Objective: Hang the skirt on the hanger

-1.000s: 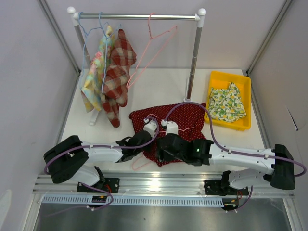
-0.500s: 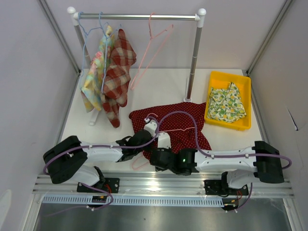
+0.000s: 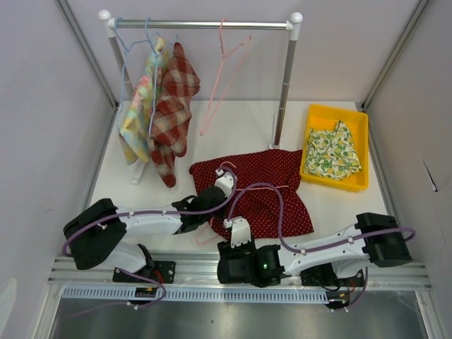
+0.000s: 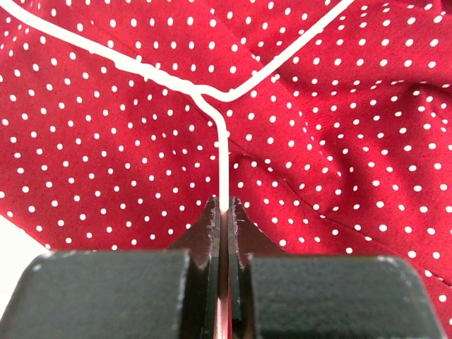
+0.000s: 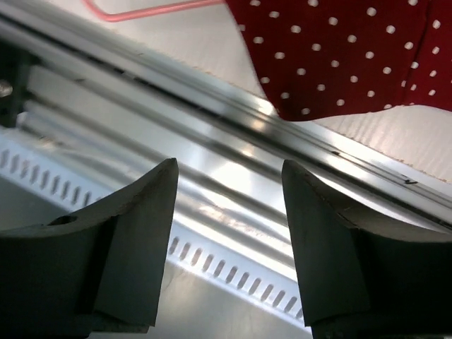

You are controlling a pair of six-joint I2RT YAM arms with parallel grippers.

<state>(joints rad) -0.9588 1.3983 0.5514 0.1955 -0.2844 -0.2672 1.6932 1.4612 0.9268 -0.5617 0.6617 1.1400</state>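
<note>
The red white-dotted skirt (image 3: 265,191) lies flat on the table in front of the rack. A thin pink wire hanger (image 3: 205,238) lies on it, with part of the wire sticking out at the skirt's near left edge. My left gripper (image 3: 214,198) is at the skirt's left side, shut on the hanger's neck. In the left wrist view the jaws (image 4: 224,208) pinch the wire (image 4: 222,141) above the skirt (image 4: 106,141). My right gripper (image 3: 229,263) is open and empty over the near metal rail (image 5: 212,127); its wrist view (image 5: 229,212) shows the skirt's hem (image 5: 339,49).
A clothes rack (image 3: 284,85) stands at the back, with checked and floral garments (image 3: 161,106) on its left and an empty pink hanger (image 3: 224,78) on the bar. A yellow bin (image 3: 357,123) at the right holds a floral garment (image 3: 330,152).
My right arm has pulled back off the skirt to the near rail, its gripper now open over the metal. The left gripper still holds the hanger. The rack's pink hanger has swung.
</note>
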